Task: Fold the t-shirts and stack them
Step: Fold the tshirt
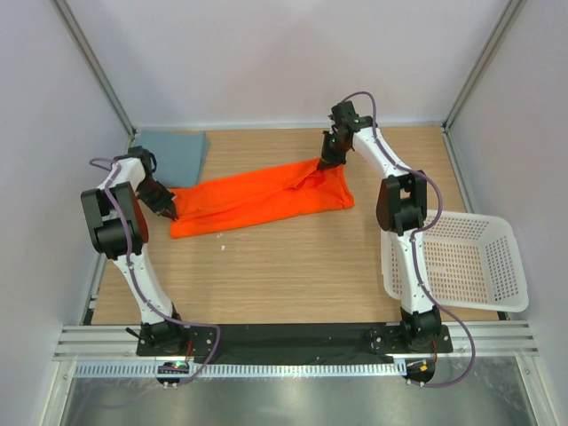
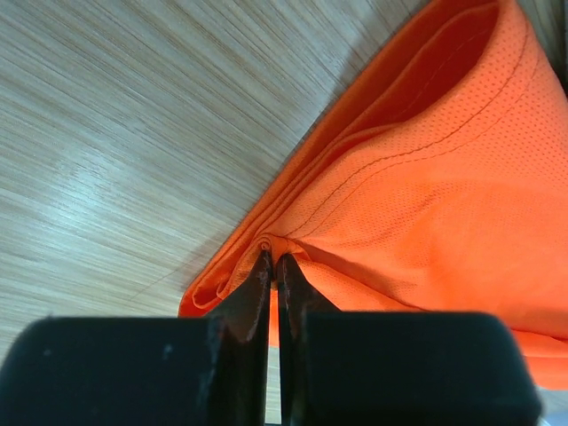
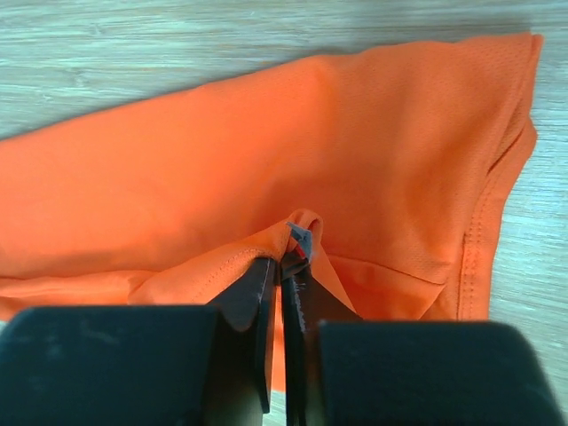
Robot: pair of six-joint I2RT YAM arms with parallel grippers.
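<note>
pale walls box in a wooden table (image 1: 284,275), where the orange t-shirt (image 1: 266,197) lies as a long, partly folded band, its long axis running from near left to far right. the left gripper (image 1: 169,211) sits at the band's left end, fingers pressed together on a fold of its cloth. the right gripper (image 1: 328,160) is at the far right edge, fingers nipping a small peak of fabric. the shirt stretches between them. the grey-blue t-shirt (image 1: 173,155) lies folded in the far left corner, probably the stacking spot, and the left arm is the nearer one.
</note>
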